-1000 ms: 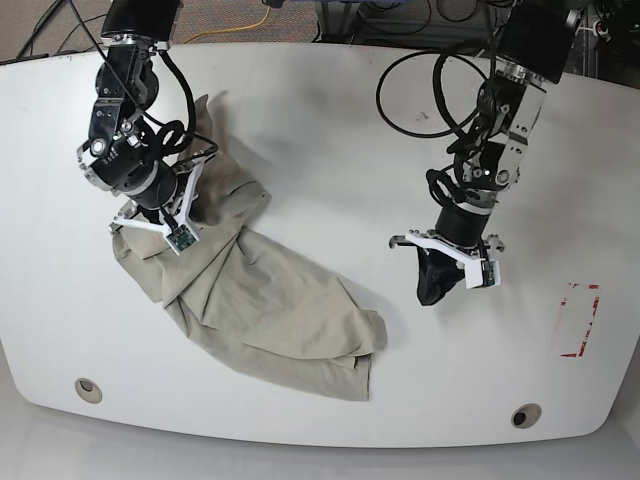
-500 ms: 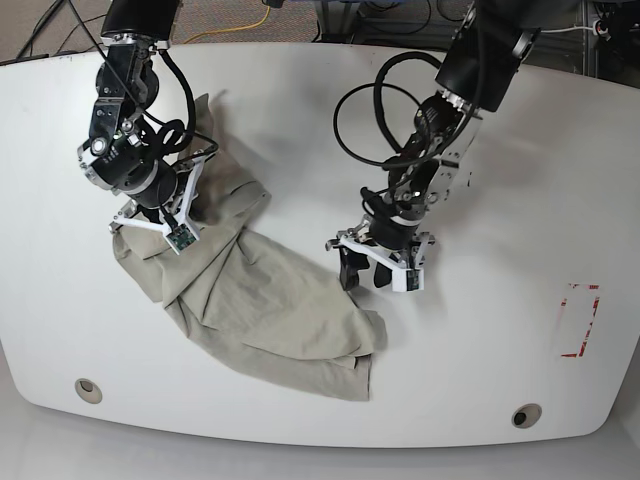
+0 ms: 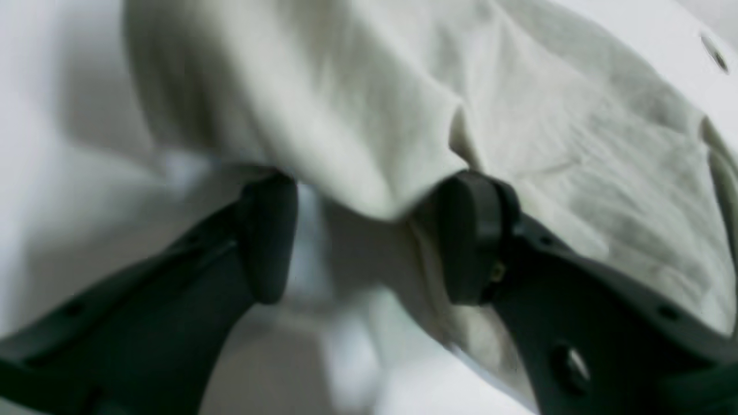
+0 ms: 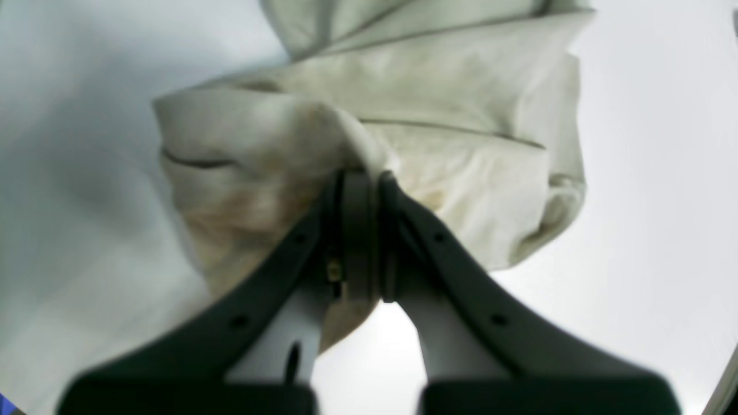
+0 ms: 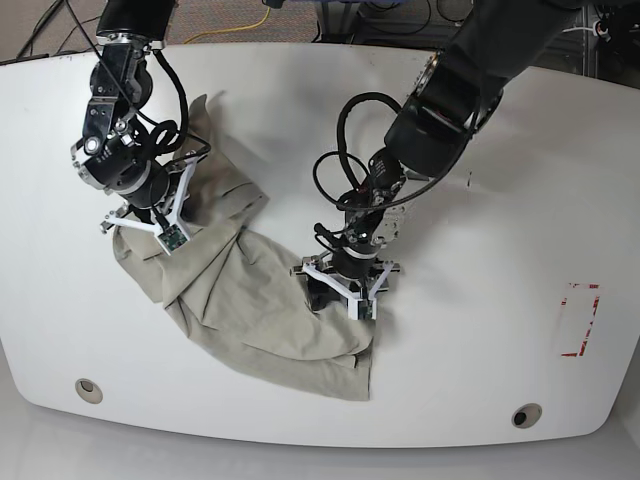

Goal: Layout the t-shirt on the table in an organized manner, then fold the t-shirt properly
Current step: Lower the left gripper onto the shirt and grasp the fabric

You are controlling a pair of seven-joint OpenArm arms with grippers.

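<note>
Here the t-shirt (image 5: 255, 300) lies crumpled on the left half of the table (image 5: 480, 330), running diagonally from the far-left region down toward the near edge at center. Its lower hem end bunches just short of the near table edge; its upper end reaches up under the right arm.

Right claw (image 4: 360, 230): jaws pressed together on a pinched fold of t-shirt cloth, fabric bulging above and to both sides of the tips. In the base view this claw (image 5: 150, 215) sits at the shirt's upper-left part, near the table's left edge.

Left claw (image 3: 369, 242): jaws spread apart, a rounded fold of cloth hanging between the two pads (image 3: 470, 236), one pad touching or nearly touching fabric; view blurred. In the base view it (image 5: 340, 285) is down at the shirt's right edge, mid-table.

Open room: the whole right half of the table is bare white, out to the red tape rectangle (image 5: 578, 320) near the right edge. A grommet hole (image 5: 88, 389) shows at near left, another (image 5: 525, 414) at near right. A strip of bare table also runs along the far edge.
</note>
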